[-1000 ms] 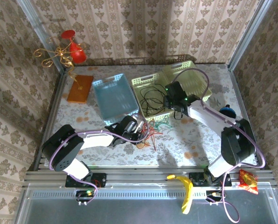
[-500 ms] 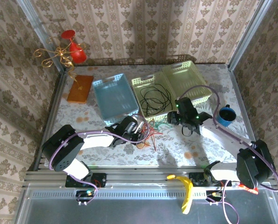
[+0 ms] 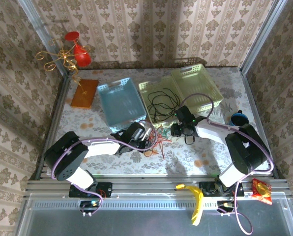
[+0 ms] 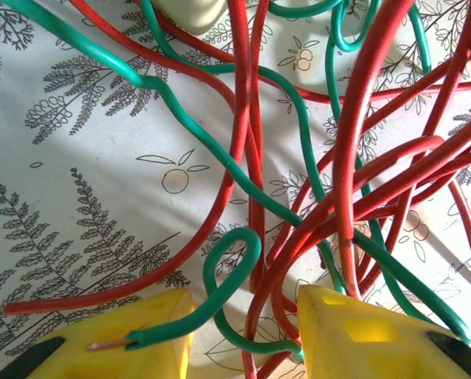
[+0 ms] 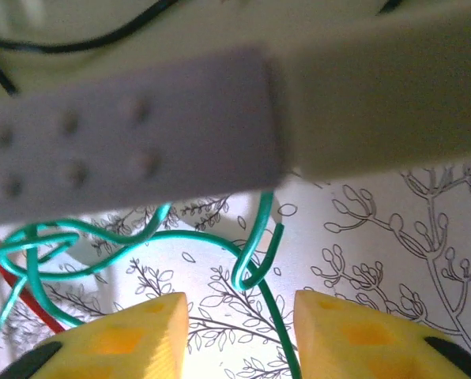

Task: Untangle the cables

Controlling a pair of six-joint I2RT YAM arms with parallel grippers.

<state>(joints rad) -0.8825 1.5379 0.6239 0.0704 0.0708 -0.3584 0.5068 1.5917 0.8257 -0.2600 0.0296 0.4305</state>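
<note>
Cables [image 3: 161, 137] lie knotted on the table [image 3: 205, 156] between the two grippers. The right gripper [image 3: 177, 129], a second ago over the pale green basket [image 3: 144, 96] and then swung out wide, has come back low at the knot's right side. Its jaws stand well apart and empty, with a loop of the green cable [image 5: 250, 264] just ahead of the gap. The left gripper [image 4: 243, 332] has not shifted. Its jaws are also apart, astride green strands and the red cable [image 4: 354, 118], and nothing is pinched. The black cable [image 3: 161, 103] lies coiled inside the basket, so one strand looks sorted and two remain. The basket's near rim hangs close over the right fingers, leaving little room forward. Bare table opens toward the near edge and rightward to the blue mug [image 3: 239, 118].
</note>
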